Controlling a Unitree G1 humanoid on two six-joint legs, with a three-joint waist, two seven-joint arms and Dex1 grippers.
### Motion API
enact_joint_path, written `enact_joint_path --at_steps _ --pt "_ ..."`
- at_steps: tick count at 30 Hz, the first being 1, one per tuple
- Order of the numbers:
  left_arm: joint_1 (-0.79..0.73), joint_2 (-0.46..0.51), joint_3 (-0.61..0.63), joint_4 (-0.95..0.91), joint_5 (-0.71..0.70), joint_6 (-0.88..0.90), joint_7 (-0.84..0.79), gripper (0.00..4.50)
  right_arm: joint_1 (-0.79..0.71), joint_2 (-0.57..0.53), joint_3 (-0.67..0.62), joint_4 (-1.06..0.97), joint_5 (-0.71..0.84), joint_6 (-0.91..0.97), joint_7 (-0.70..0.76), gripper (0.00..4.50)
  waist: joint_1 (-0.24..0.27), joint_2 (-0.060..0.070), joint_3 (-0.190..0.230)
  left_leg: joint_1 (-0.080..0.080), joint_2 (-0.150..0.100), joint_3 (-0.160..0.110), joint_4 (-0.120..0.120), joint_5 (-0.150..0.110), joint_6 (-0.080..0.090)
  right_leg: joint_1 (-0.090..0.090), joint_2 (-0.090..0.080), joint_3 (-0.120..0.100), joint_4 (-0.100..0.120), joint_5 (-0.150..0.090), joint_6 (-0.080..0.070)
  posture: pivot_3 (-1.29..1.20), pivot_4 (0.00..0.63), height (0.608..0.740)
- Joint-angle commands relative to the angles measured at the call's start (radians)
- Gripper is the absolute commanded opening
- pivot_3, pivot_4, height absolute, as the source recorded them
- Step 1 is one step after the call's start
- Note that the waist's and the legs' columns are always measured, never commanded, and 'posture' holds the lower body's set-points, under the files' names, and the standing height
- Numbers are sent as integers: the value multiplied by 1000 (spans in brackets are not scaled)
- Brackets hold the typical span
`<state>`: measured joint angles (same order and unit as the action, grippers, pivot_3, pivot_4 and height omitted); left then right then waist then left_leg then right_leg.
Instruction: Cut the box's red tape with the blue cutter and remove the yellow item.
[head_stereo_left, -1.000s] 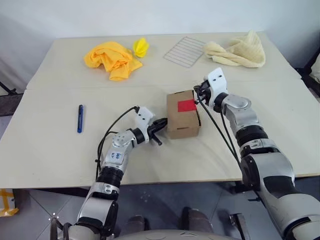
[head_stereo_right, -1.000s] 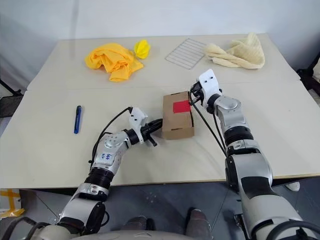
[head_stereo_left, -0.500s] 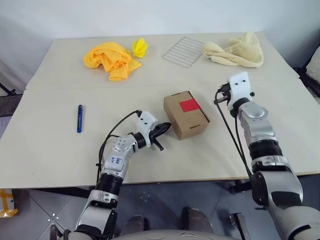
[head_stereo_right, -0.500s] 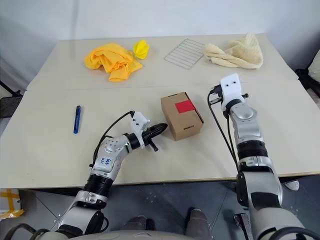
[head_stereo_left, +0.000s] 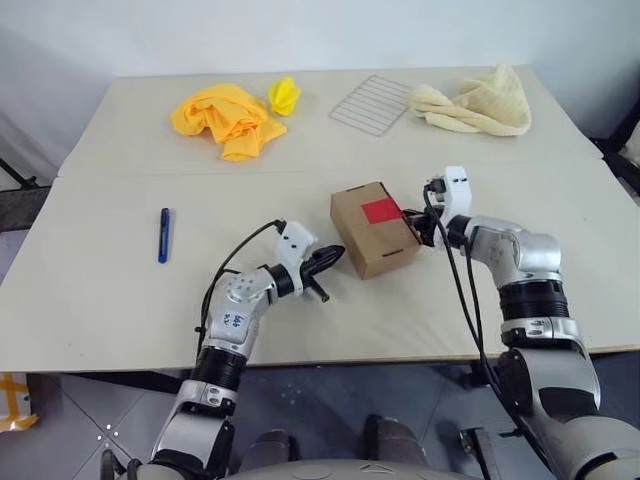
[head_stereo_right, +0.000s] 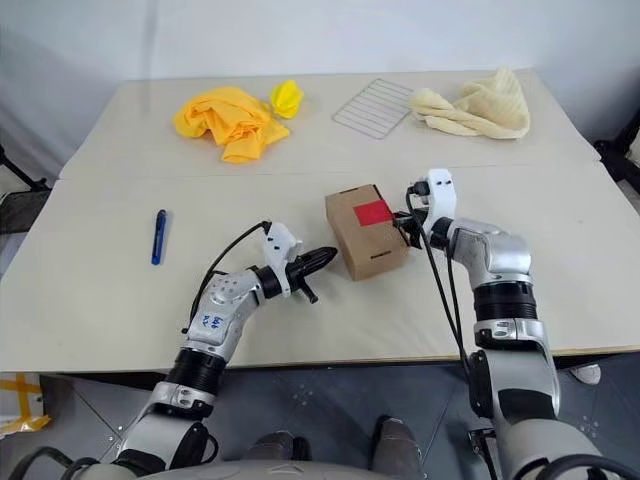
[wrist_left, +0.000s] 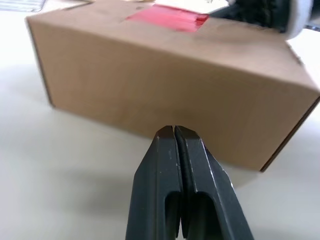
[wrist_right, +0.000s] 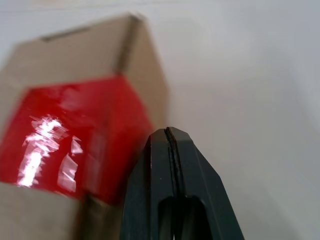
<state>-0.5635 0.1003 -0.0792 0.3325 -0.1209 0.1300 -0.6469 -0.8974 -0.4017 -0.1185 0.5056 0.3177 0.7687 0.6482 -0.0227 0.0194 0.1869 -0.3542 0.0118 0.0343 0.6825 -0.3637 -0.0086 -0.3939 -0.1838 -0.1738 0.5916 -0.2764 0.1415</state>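
The box (head_stereo_left: 372, 230), a small brown carton, lies skewed at the table's middle with the red tape (head_stereo_left: 380, 210) on its closed top. My left gripper (head_stereo_left: 333, 258) is shut and empty, its tip just short of the box's near-left side (wrist_left: 170, 80). At the box's right end my right gripper (head_stereo_left: 416, 230) is also shut and empty, its tip beside the tape (wrist_right: 75, 135). Far left on the table lies the blue cutter (head_stereo_left: 163, 235), away from both grippers. The yellow item is in plain view.
An orange-yellow cloth (head_stereo_left: 225, 118) and a small yellow crumpled scrap (head_stereo_left: 284, 94) lie at the back left. A wire rack (head_stereo_left: 370, 102) and a cream cloth (head_stereo_left: 480, 100) lie at the back right.
The box turned askew after the first frames. My right gripper drew back from it to the right, then rolled and came down against the box's right end. The left gripper stayed put.
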Motion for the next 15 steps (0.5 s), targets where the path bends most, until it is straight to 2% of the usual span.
enact_joint_path --at_steps 1,8,15 --pt "-13 -26 -46 -27 -13 6 -26 57 -43 17 31 33 1 -22 46 0 -1 0 0 0 0 0 0 0 0 0 0 0 0 0 0 0 150 740" --pt "24 -56 -98 -112 -5 78 -20 57 -71 21 128 97 -85 -109 128 0 -3 0 0 0 0 0 0 0 0 0 0 0 0 0 0 0 150 740" --pt "73 -53 -133 -228 -6 176 -13 57 -12 -12 223 -22 -119 -93 261 0 0 0 0 0 0 0 0 0 0 0 0 0 0 0 0 0 150 740"
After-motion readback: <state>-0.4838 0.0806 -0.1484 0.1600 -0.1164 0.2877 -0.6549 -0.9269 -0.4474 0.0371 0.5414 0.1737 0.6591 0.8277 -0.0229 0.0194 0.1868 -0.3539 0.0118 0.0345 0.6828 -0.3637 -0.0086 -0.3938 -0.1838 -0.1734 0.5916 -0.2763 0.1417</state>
